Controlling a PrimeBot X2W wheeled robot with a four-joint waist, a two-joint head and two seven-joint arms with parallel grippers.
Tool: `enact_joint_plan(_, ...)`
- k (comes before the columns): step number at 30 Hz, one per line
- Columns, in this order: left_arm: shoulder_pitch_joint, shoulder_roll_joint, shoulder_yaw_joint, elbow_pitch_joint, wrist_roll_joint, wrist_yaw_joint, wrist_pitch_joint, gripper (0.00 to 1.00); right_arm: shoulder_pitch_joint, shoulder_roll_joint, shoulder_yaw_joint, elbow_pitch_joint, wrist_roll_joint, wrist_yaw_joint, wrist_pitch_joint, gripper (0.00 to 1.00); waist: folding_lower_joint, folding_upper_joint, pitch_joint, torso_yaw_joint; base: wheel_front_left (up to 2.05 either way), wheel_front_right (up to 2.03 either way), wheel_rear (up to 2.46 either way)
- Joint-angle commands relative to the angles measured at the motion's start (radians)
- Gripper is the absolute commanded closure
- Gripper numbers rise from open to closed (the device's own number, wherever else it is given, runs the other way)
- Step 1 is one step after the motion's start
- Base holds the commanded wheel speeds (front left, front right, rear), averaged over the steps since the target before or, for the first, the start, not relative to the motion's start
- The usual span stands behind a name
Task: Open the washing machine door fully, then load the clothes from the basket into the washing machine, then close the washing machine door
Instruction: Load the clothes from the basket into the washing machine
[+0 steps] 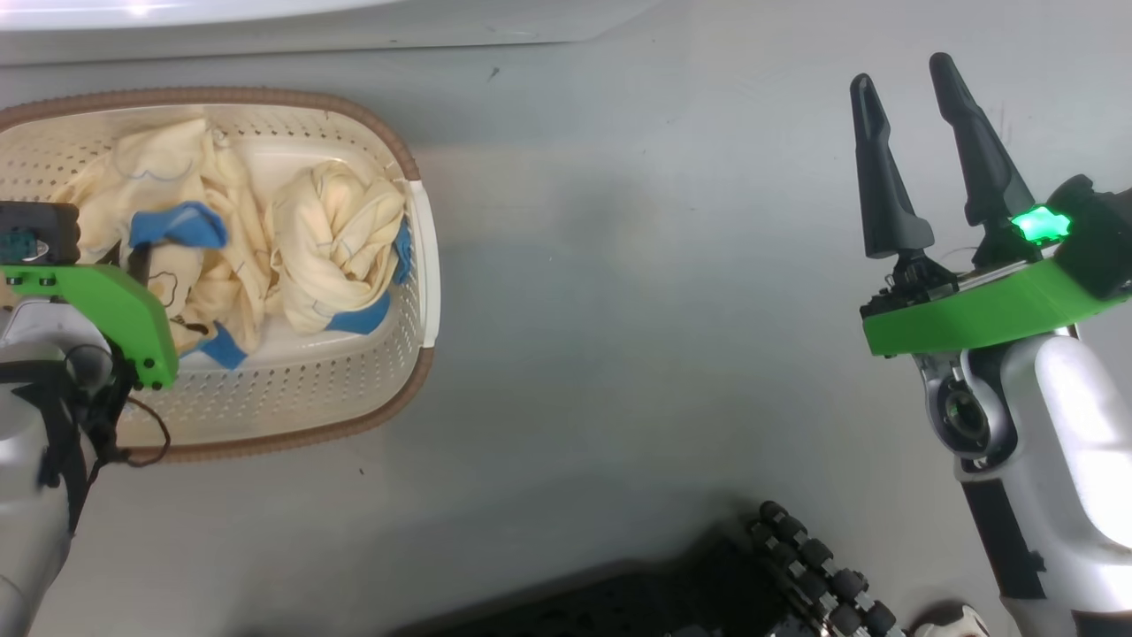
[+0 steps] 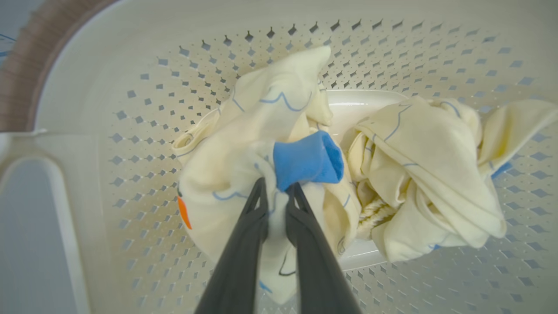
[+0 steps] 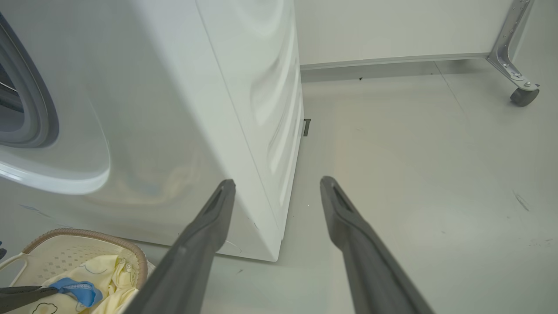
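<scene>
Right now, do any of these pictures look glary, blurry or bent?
Head view: white glare on the washing machine at top, green lamp by the right gripper blown out. Left wrist view: the basket wall bows, wide lens. Right wrist view: machine side curves, soft reflections.

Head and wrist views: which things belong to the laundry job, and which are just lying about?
Job: basket, clothes (left gripper pinching one), washing machine, open right gripper.
Lying about: metal castor leg, dark floor mark beside the machine.

Cream-yellow clothes [image 2: 244,144] bunched in perforated basket [image 1: 336,389].
</scene>
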Motion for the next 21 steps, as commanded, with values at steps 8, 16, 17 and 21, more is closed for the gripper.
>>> enact_joint_plan(8,0.034,0.015,-0.001,0.009,-0.062,0.001,-0.049,1.00,0.027,-0.002,0.004,-0.020,-0.004,0.002,-0.009,0.00,0.0000,0.0000,-0.063,0.013,0.00,0.00,0.00)
enact_joint_plan(16,0.115,-0.014,0.019,-0.021,-0.133,0.001,-0.131,1.00,0.057,-0.006,0.004,0.003,0.008,0.002,-0.009,0.00,0.0000,0.0000,-0.180,0.045,0.00,0.00,0.00)
enact_joint_plan(17,0.124,-0.016,0.018,-0.028,-0.135,0.001,-0.137,1.00,0.061,-0.007,0.003,0.006,0.010,0.002,-0.009,0.00,0.0000,0.0000,-0.193,0.049,0.00,0.00,0.00)
enact_joint_plan(21,0.161,-0.031,0.025,-0.056,-0.139,0.001,-0.147,1.00,0.086,-0.016,-0.005,0.019,0.015,0.002,-0.009,0.00,0.0000,0.0000,-0.257,0.071,0.00,0.00,0.00)
